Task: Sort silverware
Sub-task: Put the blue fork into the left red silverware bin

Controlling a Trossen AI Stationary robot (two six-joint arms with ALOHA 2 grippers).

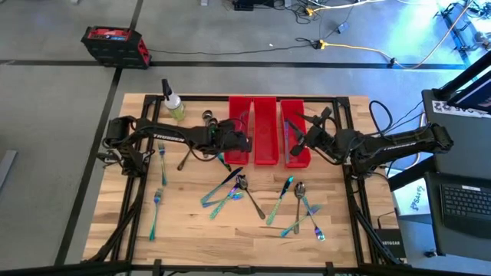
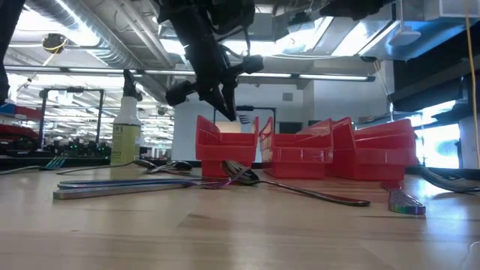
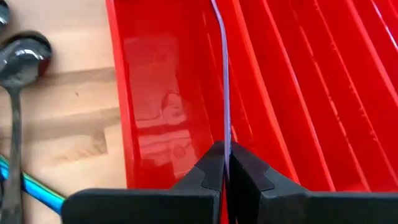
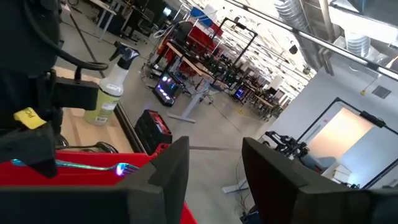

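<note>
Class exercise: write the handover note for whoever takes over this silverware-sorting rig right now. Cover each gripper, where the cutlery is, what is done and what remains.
Left gripper: shut on a thin utensil, held over the leftmost red bin.
Right gripper: open, empty, at the rightmost red bin.
A purple utensil lies in that rightmost bin.
Left to sort: most of the silverware, scattered on the table, namely the centre pile, the right cluster, forks on the left, and dark spoons near the spray bottle.
</note>
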